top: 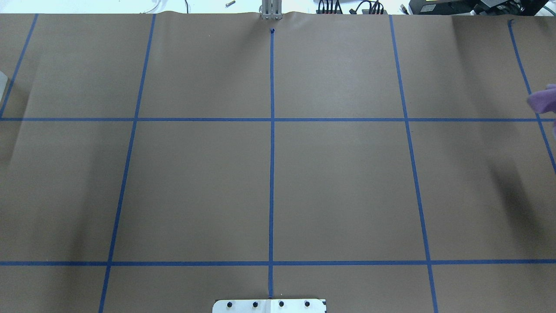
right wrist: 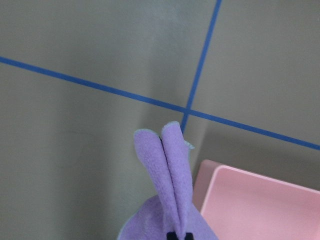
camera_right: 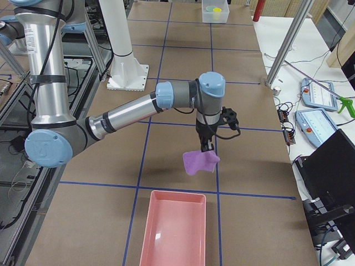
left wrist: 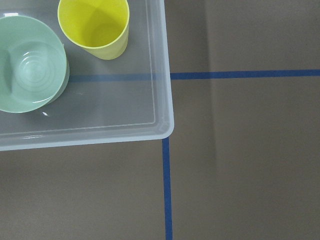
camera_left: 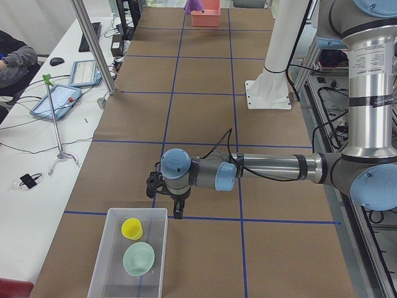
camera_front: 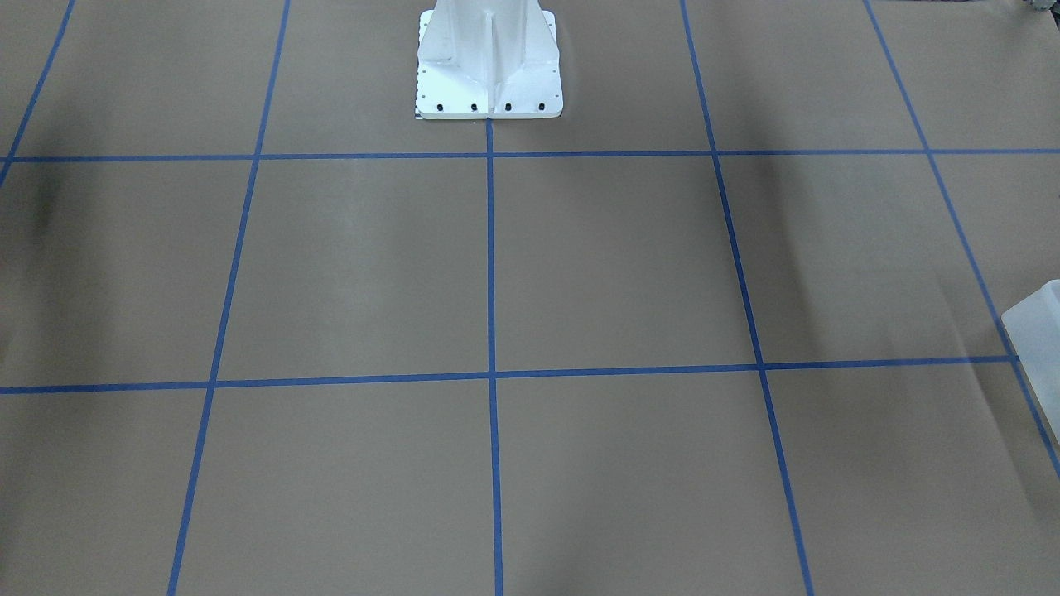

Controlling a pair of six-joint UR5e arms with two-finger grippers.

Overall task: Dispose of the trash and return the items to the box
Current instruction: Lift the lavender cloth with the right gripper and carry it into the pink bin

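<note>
The box (camera_left: pixel 102 273), a translucent white container, holds a yellow cup (camera_left: pixel 131 228) and a pale green bowl (camera_left: pixel 138 257). It also shows in the left wrist view (left wrist: pixel 150 100) with the cup (left wrist: pixel 95 25) and the bowl (left wrist: pixel 27 70). My left gripper (camera_left: pixel 167 202) hovers just past the box's far corner; I cannot tell whether it is open or shut. My right gripper (camera_right: pixel 204 147) is shut on a purple cloth (camera_right: pixel 201 162) and holds it in the air just short of a pink tray (camera_right: pixel 175 227). The cloth (right wrist: pixel 167 170) hangs folded beside the tray's corner (right wrist: pixel 260 205).
The table is brown paper with a blue tape grid. The white bolted post stands at the middle of the table's near edge. A corner of the box (camera_front: pixel 1035 331) and a bit of the cloth (top: pixel 543 102) reach into the fixed views. Tablets and cables lie beyond the table's far edge.
</note>
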